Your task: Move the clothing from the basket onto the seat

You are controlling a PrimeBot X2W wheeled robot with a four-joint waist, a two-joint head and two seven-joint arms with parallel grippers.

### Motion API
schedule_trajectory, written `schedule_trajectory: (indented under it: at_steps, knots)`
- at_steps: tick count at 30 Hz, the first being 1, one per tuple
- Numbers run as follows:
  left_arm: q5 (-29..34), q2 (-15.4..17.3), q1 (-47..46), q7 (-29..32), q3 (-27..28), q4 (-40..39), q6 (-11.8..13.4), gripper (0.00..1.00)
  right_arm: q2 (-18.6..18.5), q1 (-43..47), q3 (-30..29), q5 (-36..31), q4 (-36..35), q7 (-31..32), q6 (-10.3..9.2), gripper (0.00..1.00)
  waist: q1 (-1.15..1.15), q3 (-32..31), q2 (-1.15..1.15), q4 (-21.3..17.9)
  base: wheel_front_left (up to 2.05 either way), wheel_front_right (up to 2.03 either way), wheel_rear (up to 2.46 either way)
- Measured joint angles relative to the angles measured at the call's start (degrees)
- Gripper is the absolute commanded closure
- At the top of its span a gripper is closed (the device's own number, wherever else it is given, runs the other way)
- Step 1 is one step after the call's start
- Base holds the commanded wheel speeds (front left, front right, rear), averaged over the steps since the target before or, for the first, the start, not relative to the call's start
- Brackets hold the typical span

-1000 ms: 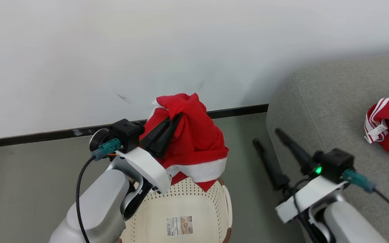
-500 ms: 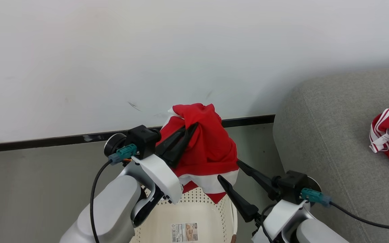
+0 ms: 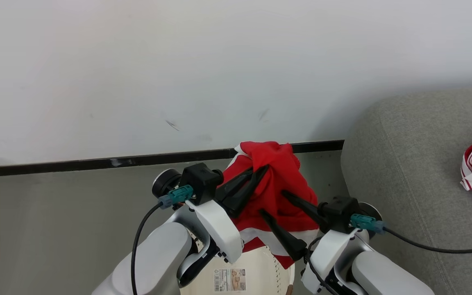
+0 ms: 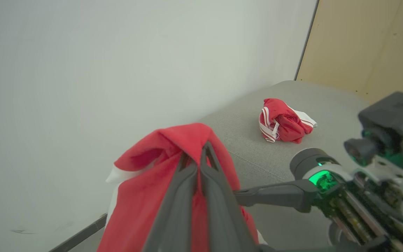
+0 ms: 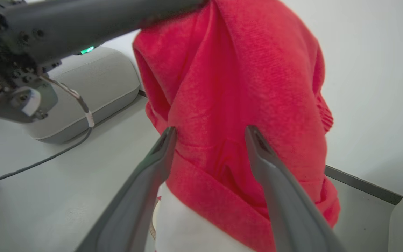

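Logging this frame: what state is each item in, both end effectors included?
lifted garment: hanging above the basket, pinched near its top
bunched garment: lying crumpled on the seat
basket: upright, no clothing on the part of its bottom that shows
seat: bearing the bunched garment
left end effector: shut on the lifted garment
right end effector: open, fingers up at the hanging fabric, contact unclear

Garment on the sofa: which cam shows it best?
Left wrist view: the garment lies whole and unobstructed on the sofa, white stripes clear. Head view crops it at the right edge.
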Motion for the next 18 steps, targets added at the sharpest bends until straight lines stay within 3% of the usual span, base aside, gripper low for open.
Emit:
schedule_trajectory:
  at_steps: [6, 7, 8, 10, 11, 13, 15, 16, 18]
  knots:
    - [-0.3, -0.1, 0.0, 0.5, -1.1, -0.7, 0.0, 1.0, 0.2, -1.8, 1.8, 1.0, 5.0, 0.0, 0.01, 0.0, 0.0, 0.0, 0.0, 0.8, 0.0, 0.0, 0.0]
    - [-0.6, -0.2, 0.1, 0.5, -1.2, -0.8, 0.0, 1.0, 0.2, -1.8, 2.1, 1.3, 6.0, 0.0, 0.01, 0.1, 0.0, 0.0, 0.0, 0.9, 0.0, 0.0, 0.0]
    - [-0.8, -0.2, 0.1, 0.6, -1.2, -0.9, 0.0, 1.0, 0.2, -1.8, 2.3, 1.7, 6.9, 0.0, 0.01, 0.51, 0.0, 0.0, 0.0, 1.0, 0.0, 0.0, 0.0]
    - [-0.9, -0.2, 0.1, 0.8, -1.3, -1.0, 0.0, 1.0, 0.2, -1.8, 2.3, 2.3, 8.3, 0.0, 0.01, 0.71, 0.0, 0.0, 0.0, 1.3, 0.0, 0.0, 0.0]
    - [-1.0, -0.2, 0.1, 0.9, -1.3, -1.1, 0.0, 1.0, 0.2, -1.9, 2.3, 2.5, 8.8, 0.0, 0.01, 0.72, 0.0, 0.0, 0.0, 1.4, 0.0, 0.0, 0.0]
    - [-1.0, -0.2, 0.1, 0.9, -1.3, -1.2, 0.0, 1.0, 0.3, -2.2, 2.3, 2.8, 9.5, 0.0, 0.01, 0.65, 0.0, -0.1, 0.0, 1.5, 0.0, 0.0, 0.0]
    - [-1.0, -0.3, 0.1, 1.0, -1.4, -1.5, 0.0, 1.0, 0.7, -3.0, 2.3, 3.2, 10.1, 0.0, 0.01, 0.51, 0.0, 0.0, 0.0, 1.6, 0.0, 0.0, 0.0]
    - [-1.0, -0.3, 0.1, 1.0, -1.4, -1.7, 0.0, 1.0, 0.9, -3.6, 2.3, 3.2, 10.4, 0.0, 0.01, 0.28, 0.0, 0.0, 0.0, 1.6, 0.0, 0.0, 0.0]
    - [-1.0, -0.3, 0.1, 1.0, -1.4, -2.0, 0.0, 1.0, 1.4, -4.7, 2.4, 3.5, 10.9, 0.0, 0.01, 0.05, 0.0, 0.2, 0.0, 1.7, 0.0, 0.0, 0.0]
